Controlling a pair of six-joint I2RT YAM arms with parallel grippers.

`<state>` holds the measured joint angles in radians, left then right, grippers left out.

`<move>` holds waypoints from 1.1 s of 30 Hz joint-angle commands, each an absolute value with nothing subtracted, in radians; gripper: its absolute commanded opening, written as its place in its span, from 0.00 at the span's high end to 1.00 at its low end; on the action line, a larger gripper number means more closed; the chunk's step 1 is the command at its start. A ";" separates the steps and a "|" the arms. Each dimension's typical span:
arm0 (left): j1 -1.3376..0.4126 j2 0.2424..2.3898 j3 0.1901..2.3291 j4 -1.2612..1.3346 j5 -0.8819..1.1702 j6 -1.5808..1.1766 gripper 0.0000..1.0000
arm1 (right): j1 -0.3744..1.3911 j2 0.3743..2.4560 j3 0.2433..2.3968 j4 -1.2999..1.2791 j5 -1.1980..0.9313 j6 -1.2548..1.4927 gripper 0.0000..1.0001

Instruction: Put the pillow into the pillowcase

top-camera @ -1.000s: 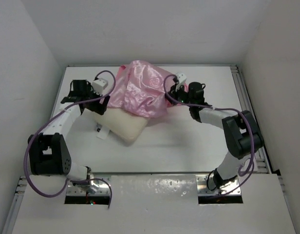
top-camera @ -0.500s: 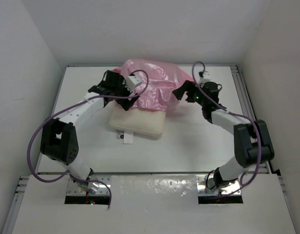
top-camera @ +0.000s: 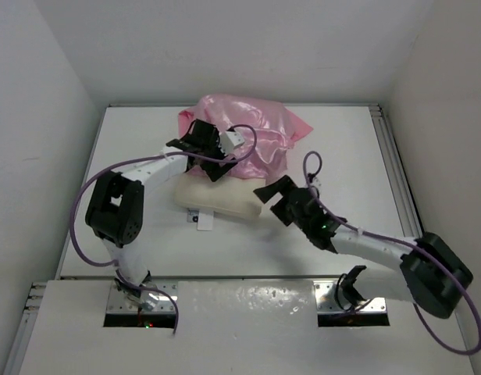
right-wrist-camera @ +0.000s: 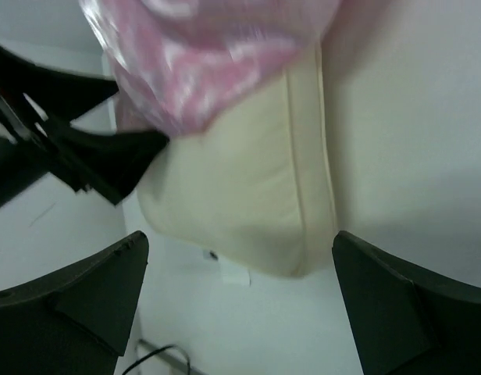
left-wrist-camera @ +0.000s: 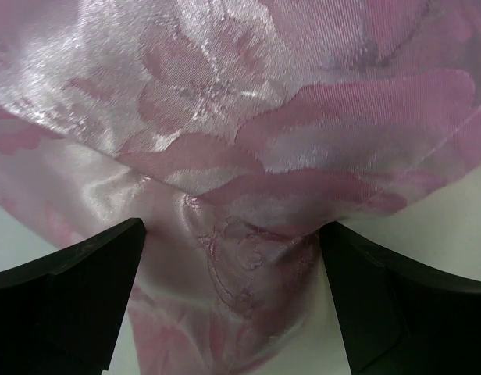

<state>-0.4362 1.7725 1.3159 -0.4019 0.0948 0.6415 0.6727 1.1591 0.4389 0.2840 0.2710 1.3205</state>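
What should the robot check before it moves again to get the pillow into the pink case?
1. Left claw open: ok, spread wide over the pillowcase.
2. Right claw open: ok, spread wide and aimed at the pillow.
3. Pillow fully inside: not ok, its cream end sticks out.
4. Pillowcase mouth easy to find: cannot tell, the fabric is bunched up.
5. Pillow resting on the table: ok.

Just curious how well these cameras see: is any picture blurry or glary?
Right wrist view: blurred, the pillowcase smeared, the pillow soft-edged. Left wrist view: sharp weave, white glare on the satin at upper left. Top view: evenly lit, in focus.
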 commanded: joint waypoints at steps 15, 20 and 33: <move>-0.431 1.815 1.244 -0.270 0.155 0.555 0.48 | 0.911 1.880 0.620 0.972 0.595 1.859 0.01; -0.452 1.784 1.285 -0.331 0.190 0.557 1.00 | 0.876 1.960 0.657 0.977 0.594 1.885 0.03; -0.495 1.614 1.707 -0.869 0.327 0.692 1.00 | 0.651 1.911 0.670 1.195 0.482 1.691 1.00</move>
<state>-0.4591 1.6970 1.6299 -0.6868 0.2504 0.6621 0.6971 1.9804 0.6338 1.0130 0.4377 1.7943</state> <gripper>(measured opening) 0.018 0.068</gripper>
